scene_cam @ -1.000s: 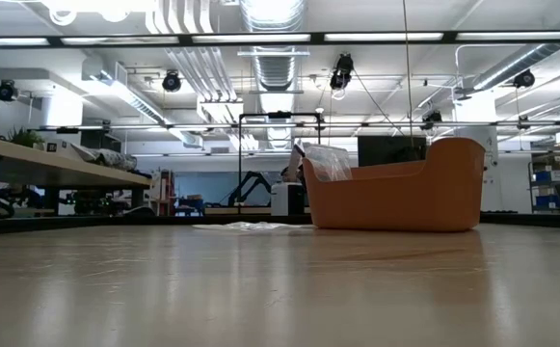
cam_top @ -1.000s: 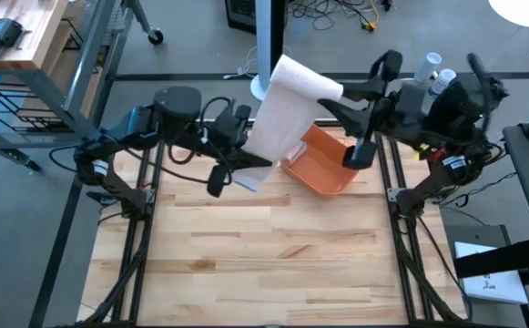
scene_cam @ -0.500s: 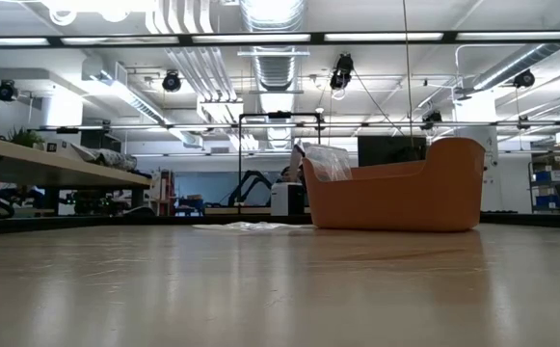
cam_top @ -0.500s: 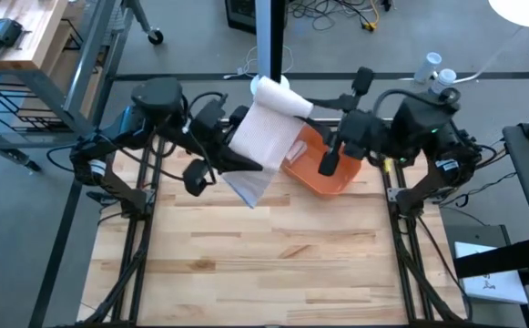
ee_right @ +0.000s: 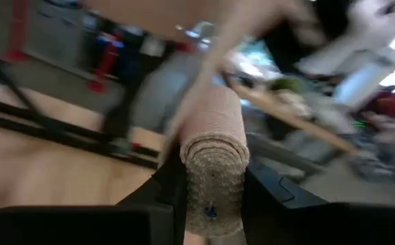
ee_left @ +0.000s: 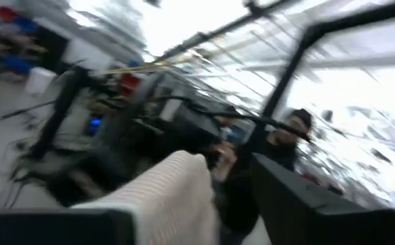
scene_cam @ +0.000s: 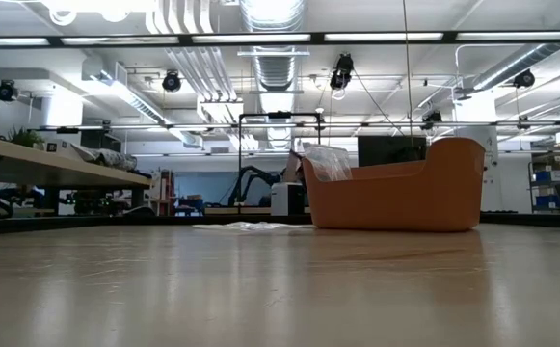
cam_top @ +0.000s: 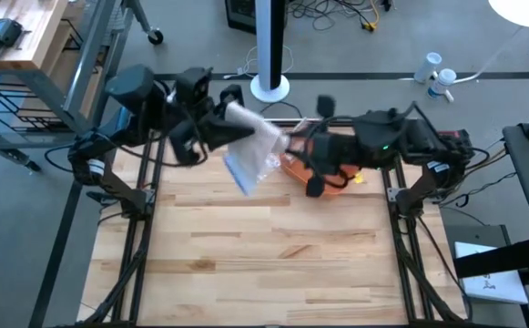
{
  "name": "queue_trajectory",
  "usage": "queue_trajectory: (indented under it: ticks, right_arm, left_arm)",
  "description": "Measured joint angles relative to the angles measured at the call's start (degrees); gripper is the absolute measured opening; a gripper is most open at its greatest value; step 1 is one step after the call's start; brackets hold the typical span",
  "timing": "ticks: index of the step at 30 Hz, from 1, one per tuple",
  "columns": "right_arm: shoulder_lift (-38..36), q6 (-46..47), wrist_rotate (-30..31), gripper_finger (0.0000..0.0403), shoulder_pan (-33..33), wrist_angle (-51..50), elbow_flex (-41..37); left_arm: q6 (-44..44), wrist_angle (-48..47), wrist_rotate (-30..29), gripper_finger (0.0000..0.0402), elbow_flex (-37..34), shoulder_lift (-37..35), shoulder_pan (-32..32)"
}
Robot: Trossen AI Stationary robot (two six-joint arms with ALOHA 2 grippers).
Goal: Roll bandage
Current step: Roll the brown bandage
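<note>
The bandage is a beige woven strip held in the air above the table's far edge, between my two grippers. Its rolled part sits in my right gripper, which is shut on it and reaches in from the right. The roll's other end lies between the fingers of my left gripper, which stand apart; in the high view that gripper is just left of the middle. A bluish part of the strip hangs below. My left gripper has the roll's other end lying against one finger; a dark gap shows beside the other finger. The view is blurred, so no more can be told. My right gripper pinches the roll between its two fingers, across its round sides, with one flat spiral end facing the wrist camera. It comes about level from the table's right. The roll is lifted clear, and the strip hangs down from it.
An orange bin with a clear plastic bag in it stands at the far right of the wooden table, partly under my right arm. A flat pale scrap lies left of the bin. Metal frames border both table sides.
My right gripper has come down and toward the table's left with the roll. My left gripper has risen, gone toward the far left and rolled over. The strip, which hung long and steep between them, still hangs down from the roll, its bluish end free.
</note>
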Motion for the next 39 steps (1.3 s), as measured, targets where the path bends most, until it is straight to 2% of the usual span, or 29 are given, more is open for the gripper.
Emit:
queue_trajectory:
  ticks: [5, 10, 14, 19, 26, 33, 39]
  right_arm:
    - [0.60, 6.38, -7.56, 0.0087, 0.91, -0.35, 0.00]
    - [0.52, 10.15, -8.31, 0.0087, 2.42, -1.81, 0.00]
    - [0.12, 13.20, -8.32, 0.0087, 2.93, -2.56, -0.02]
    - [-0.60, 15.73, -10.62, 0.0087, 3.43, -0.01, -0.02]
    - [-0.69, 19.32, -20.24, 0.0087, 3.42, 6.83, -0.02]
    - [-0.83, 22.21, -20.90, 0.0087, 3.43, 6.86, -0.07]
    - [-1.85, 25.57, -19.25, 0.0087, 2.89, 9.62, -0.07]
  left_arm:
    - [-4.69, -5.41, -1.52, 0.0208, -0.02, -0.33, 4.22]
    - [-7.34, -8.87, -2.05, 0.0259, -0.02, -1.60, 7.24]
    - [-7.98, -13.30, -4.94, 0.0285, -0.02, -2.43, 7.85]
    - [-8.21, -19.30, -8.93, 0.0292, -0.02, -3.00, 8.20]
    - [-8.63, -26.52, -8.03, 0.0295, -0.24, -2.27, 8.40]
    - [-3.49, -30.27, -6.40, 0.0314, -0.31, -3.30, 8.45]
    - [7.57, -30.29, -3.11, 0.0306, -0.28, -6.84, 7.48]
